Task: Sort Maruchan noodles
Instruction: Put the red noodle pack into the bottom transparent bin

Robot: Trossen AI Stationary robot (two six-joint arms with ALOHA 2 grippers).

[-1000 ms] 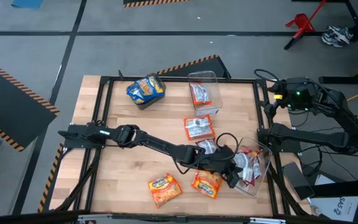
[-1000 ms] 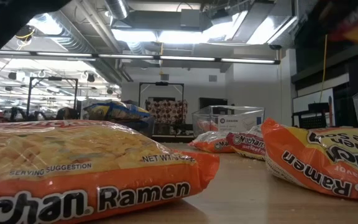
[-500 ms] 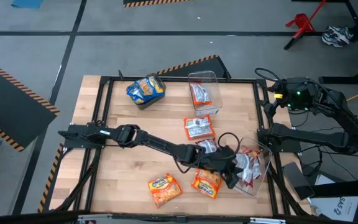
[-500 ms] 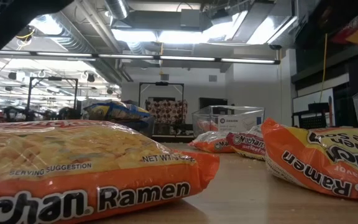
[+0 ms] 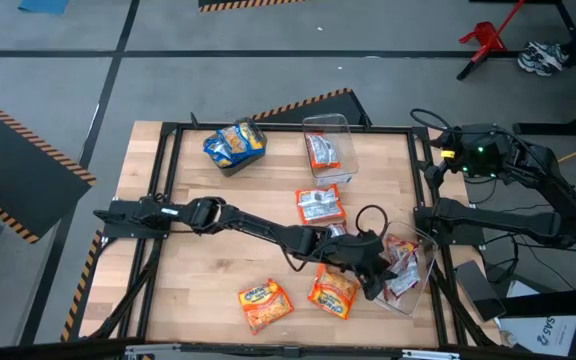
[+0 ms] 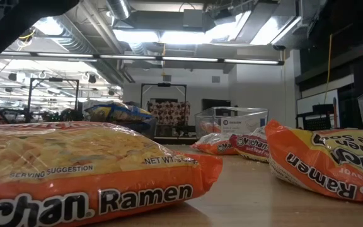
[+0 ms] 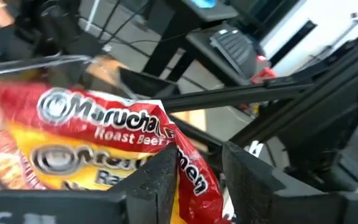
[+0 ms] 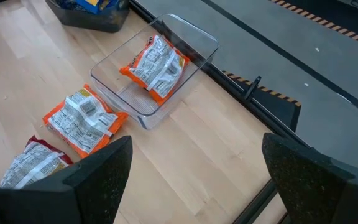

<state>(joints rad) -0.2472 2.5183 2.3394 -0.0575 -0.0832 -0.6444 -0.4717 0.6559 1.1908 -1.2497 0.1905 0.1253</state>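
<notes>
The left arm reaches across the desk to the clear bin at the desk's right edge, which serves as the landmark here. The left claw sits just at that bin's open side, its fingers opening to let go of a red packet printed "Maruchan Roast Beef"; the wrist view shows the packet's edge still between the two dark fingers with only a narrow gap there. More red packets lie inside the bin. Just beside the bin, toward the desk's near edge, lies an orange packet, and a second orange packet lies farther from the bin along the same edge. A silver-and-red packet lies near the bin, partly under the left arm, and an orange-and-white packet lies beyond it toward the desk's middle. Well apart from the landmark, at the far edge, a second clear bin holds one orange packet, and a dark bin beside it holds blue-and-yellow packets. The right arm waits at the desk's far right corner, away from the landmark bin; its right claw is spread wide and holds nothing.
</notes>
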